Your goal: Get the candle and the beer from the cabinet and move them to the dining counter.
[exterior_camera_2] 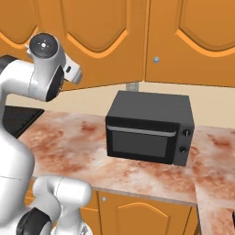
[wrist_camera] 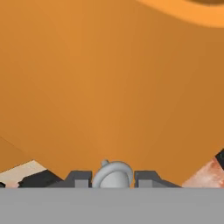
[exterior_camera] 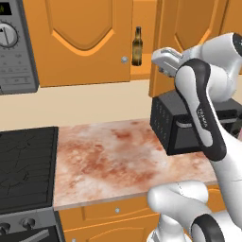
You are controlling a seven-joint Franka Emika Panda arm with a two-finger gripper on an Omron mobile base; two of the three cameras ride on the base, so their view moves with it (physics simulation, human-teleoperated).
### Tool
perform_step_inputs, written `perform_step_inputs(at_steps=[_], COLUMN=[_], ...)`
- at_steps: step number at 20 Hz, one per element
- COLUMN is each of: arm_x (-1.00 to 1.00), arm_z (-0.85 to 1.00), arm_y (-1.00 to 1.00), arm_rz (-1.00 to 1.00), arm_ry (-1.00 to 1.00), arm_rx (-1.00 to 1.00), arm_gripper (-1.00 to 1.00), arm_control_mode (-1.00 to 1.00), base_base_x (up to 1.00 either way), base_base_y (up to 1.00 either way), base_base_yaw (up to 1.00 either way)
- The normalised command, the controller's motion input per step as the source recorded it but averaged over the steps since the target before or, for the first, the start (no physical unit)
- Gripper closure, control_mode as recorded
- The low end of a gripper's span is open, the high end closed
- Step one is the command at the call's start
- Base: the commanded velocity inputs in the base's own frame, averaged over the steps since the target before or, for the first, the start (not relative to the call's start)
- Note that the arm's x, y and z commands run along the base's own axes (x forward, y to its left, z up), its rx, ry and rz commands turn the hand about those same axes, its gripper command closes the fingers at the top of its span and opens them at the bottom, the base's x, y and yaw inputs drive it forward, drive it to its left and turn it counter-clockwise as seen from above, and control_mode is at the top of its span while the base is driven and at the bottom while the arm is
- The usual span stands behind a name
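Slim brown glass beer bottle [exterior_camera: 137, 46] stands upright inside the orange wooden wall cabinet [exterior_camera: 85, 38], in the gap between its doors, just left of the pincer. Pincer [wrist_camera: 112, 178] clamped on a small round silver knob [wrist_camera: 113, 175] of the cabinet door, fingertips [wrist_camera: 80, 178] either side of it. Black toaster oven [exterior_camera_2: 149, 127] sits below on the marbled worktop [exterior_camera: 113, 156].

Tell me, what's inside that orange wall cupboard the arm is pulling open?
Through the gap in the cabinet, a brown beer bottle stands on the shelf. The doors cover the rest, so no candle can be seen. The gripper is shut on the round silver knob.
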Motion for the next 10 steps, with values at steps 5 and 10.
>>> perform_step_inputs(at_steps=[5,10], arm_x=[-0.73,-0.68], arm_z=[0.05,0.04], arm_y=[-0.34,-0.43], arm_rz=[0.04,0.07], arm_ry=[0.00,0.00], arm_rx=[0.07,0.06], arm_gripper=[1.00,1.00], arm_control_mode=[-1.00,-1.00], base_base_x=[0.00,0.00], base_base_y=[0.00,0.00], base_base_yaw=[0.00,0.00])
